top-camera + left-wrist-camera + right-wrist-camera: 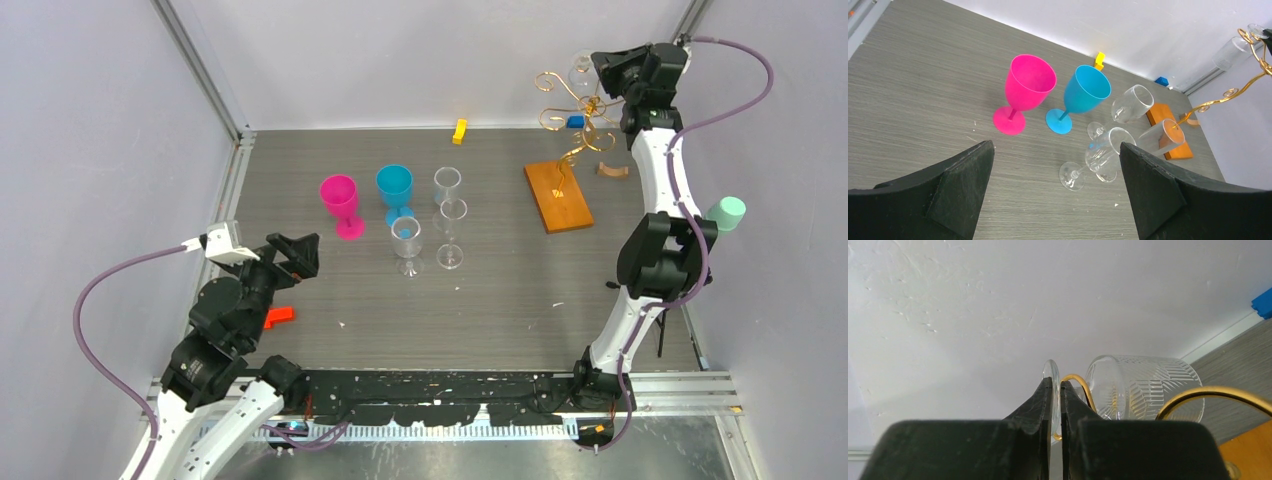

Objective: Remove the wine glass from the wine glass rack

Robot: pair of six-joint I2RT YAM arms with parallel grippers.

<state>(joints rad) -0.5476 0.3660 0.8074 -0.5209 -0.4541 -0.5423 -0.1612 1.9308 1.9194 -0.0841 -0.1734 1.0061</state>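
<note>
The wine glass rack point(573, 112) is a gold wire stand with curled arms on an orange-brown wooden base point(557, 196) at the back right. A clear patterned wine glass point(1143, 387) hangs upside down in a top arm, seen near the back wall point(580, 72). My right gripper point(1057, 385) is shut on the glass's thin round foot point(1050, 367), which shows edge-on between the fingers beside a gold curl. My left gripper point(1055, 190) stands wide open and holds nothing, raised at the front left point(300, 255), far from the rack.
A pink goblet point(340, 203), a blue goblet point(394, 190) and three clear glasses point(406, 243) stand mid-table. Small yellow point(460, 130) and blue point(575, 121) blocks lie near the back wall, a brown curved piece point(612, 170) right of the rack, an orange piece point(280, 317) front left.
</note>
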